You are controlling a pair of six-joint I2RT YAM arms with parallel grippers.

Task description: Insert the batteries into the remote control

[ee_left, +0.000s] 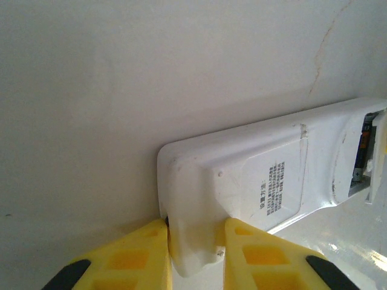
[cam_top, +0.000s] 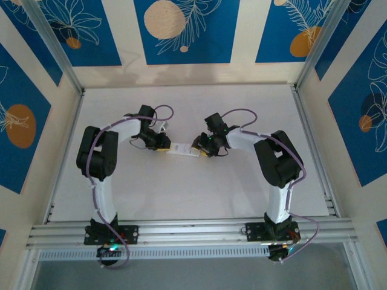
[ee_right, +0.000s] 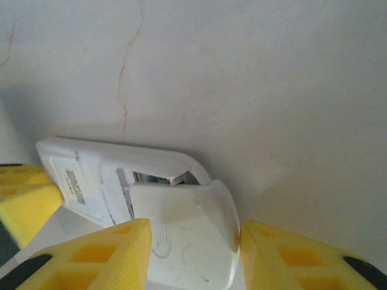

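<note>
Table (cam_top: 181,199) centre, top view: the remote control (cam_top: 182,149) lies between the two arms, long axis running 9 to 3 o'clock.

Left gripper (ee_left: 195,238): closed tight on the remote's 9 o'clock end, yellow pads pinching the white corner. The plain back faces up, with the printed label (ee_left: 273,192) readable.

Right gripper (ee_right: 193,241): at the 3 o'clock end, jaws part-open, straddling the small white cover (ee_right: 193,211). One pad meets the cover's edge and the other sits just beside it. Whether it actually grips the cover I cannot tell.

Battery bay (ee_right: 158,176): partly uncovered at 11 o'clock of the cover. Dark shapes show inside, too small to say whether they are the batteries.

Judged step: seating the cover over the bay, late in the task.

To do it well:
- The left clamp stays firm. It holds one end only, so a sideways push could swing the remote.
- The cover looks slightly tilted, its leading edge over the bay rim. Level it with the back first.
- Push along the remote's long axis, toward the label — not downward — until it sits flush.
- If it binds, back off and realign instead of forcing it, since a skewed cover may jam or pop out.
</note>
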